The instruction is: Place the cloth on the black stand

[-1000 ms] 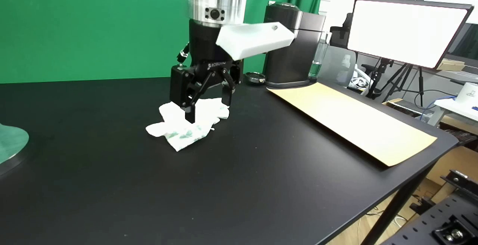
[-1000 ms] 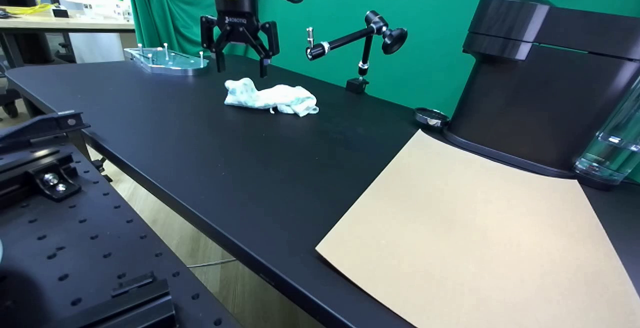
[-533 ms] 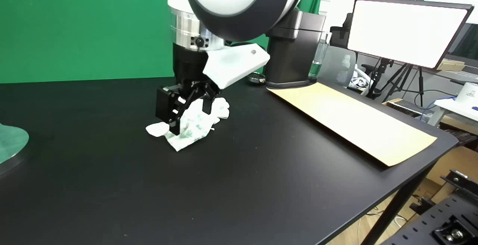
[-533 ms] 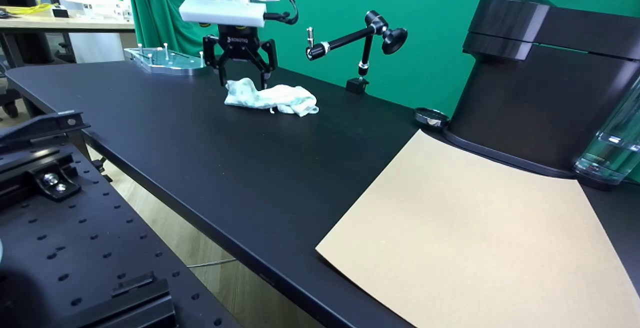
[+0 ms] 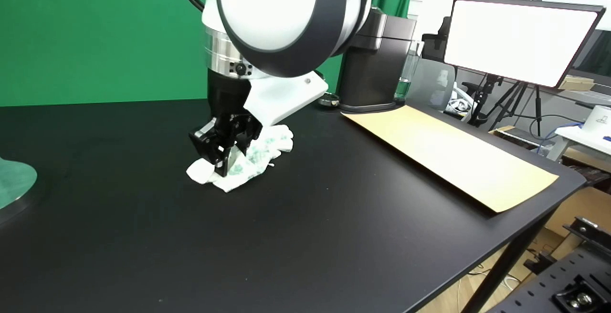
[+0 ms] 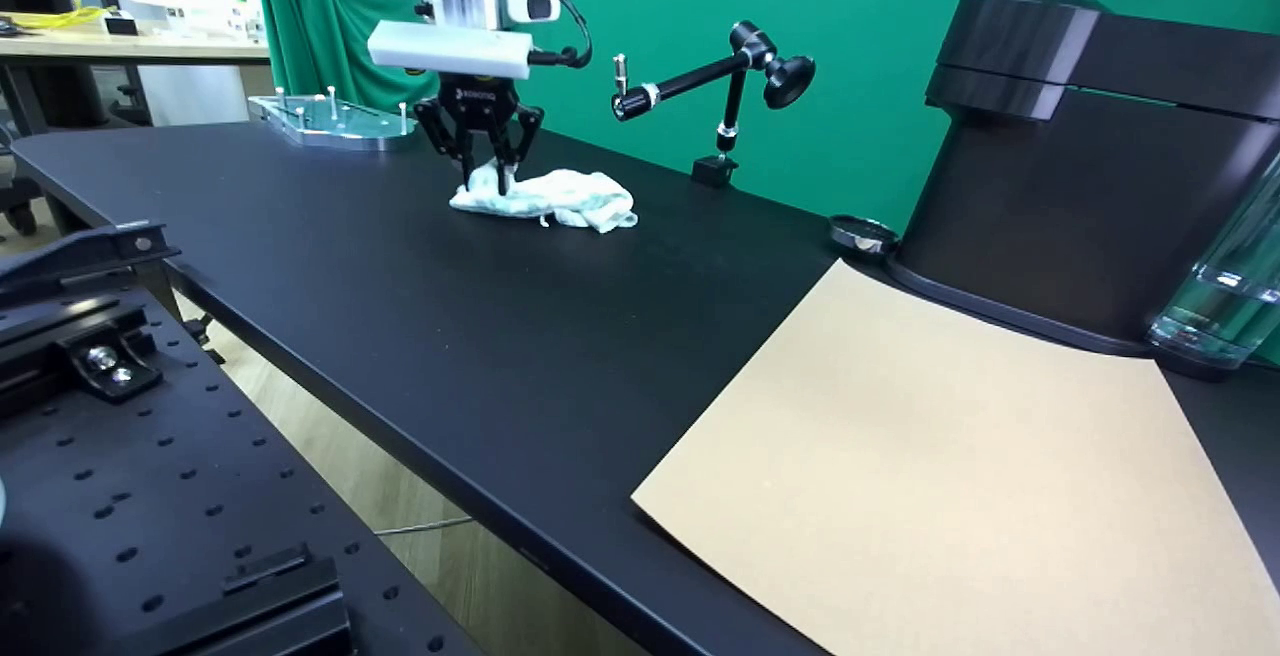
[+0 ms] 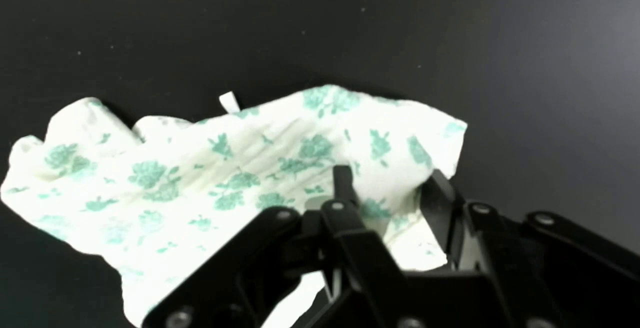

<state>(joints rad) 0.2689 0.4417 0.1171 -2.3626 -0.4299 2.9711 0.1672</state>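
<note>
Arm: we log a white, rounded link [image 5: 272, 7] with a dark grey band [image 5: 328, 7]. Next, a silvery metal collar [image 5: 219, 54] bearing a round black fitting [image 5: 240, 69]. White angular housing [image 5: 284, 98]; small white pod [image 6: 520, 2], dark oval face; black cables [image 6: 552, 57]. Gripper [image 6: 485, 183] black, its pale lettering [image 6: 475, 94] too blurred for us to read. Wrist view: we note bright, round screw heads [image 7: 338, 206] on black linkages [image 7: 370, 253].

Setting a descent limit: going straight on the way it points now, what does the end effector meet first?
The patterned cloth: the end effector points down at it in both exterior views and seems to touch it. The black tabletop likely follows; exact clearance is unclear.
</note>
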